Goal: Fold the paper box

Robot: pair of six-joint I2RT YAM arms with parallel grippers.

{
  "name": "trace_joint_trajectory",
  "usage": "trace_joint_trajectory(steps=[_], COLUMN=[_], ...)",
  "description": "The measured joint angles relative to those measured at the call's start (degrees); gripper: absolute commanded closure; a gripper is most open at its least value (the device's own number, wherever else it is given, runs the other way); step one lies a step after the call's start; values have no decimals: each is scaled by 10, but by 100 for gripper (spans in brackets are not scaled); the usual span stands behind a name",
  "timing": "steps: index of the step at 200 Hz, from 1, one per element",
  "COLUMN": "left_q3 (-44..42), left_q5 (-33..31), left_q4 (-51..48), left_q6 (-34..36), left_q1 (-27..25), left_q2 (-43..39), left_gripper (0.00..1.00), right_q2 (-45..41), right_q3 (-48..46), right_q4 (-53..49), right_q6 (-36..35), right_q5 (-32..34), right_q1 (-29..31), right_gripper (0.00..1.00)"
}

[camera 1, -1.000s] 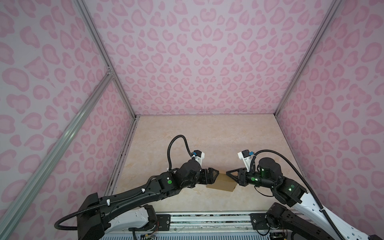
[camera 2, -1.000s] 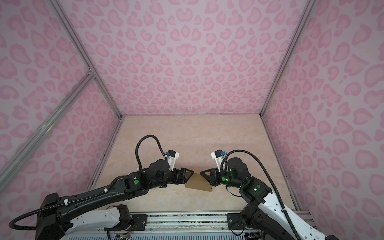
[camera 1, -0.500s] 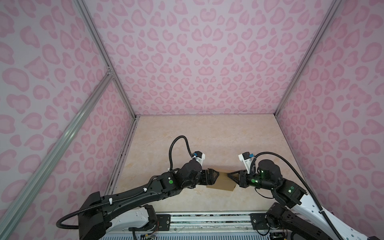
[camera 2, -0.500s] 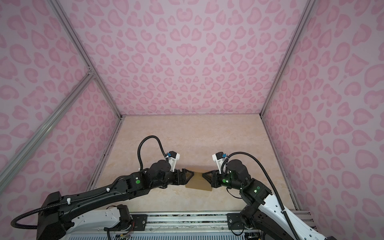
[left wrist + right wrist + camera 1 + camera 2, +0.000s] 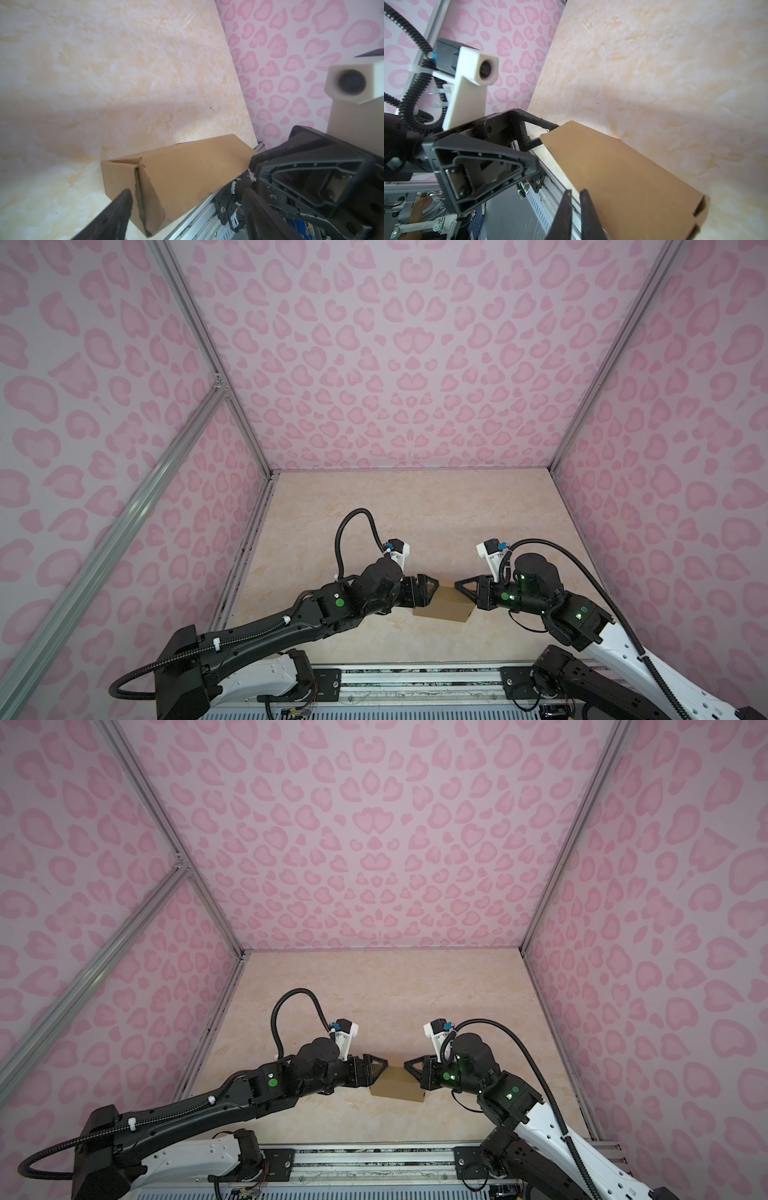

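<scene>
The paper box (image 5: 444,608) lies folded on the counter (image 5: 415,510); left tool (image 5: 430,589) gapes beside it, right tool (image 5: 459,587) nearly closed, apparently empty.

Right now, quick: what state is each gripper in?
Left gripper: open, jaws beside the paper box end.
Right gripper: shut, empty, beside it.

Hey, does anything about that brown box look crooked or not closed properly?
Yes. On the paper box, the end flap nearest the left tool stands ajar, with a dark gap along its fold.
</scene>
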Motion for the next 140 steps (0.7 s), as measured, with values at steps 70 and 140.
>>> trace_joint_trajectory(steps=[70, 140], left_q3=[6, 6], left_q5=[-2, 3], left_q4=[-12, -10], left_q6=[0, -4], left_q1=[0, 0], left_q2=[16, 27], left_gripper=[14, 14], right_q2=[7, -7], right_q3=[-7, -37], right_q4=[6, 25], right_q6=[-4, -4], right_q5=[0, 0], right_q1=[-8, -8], right_gripper=[90, 91])
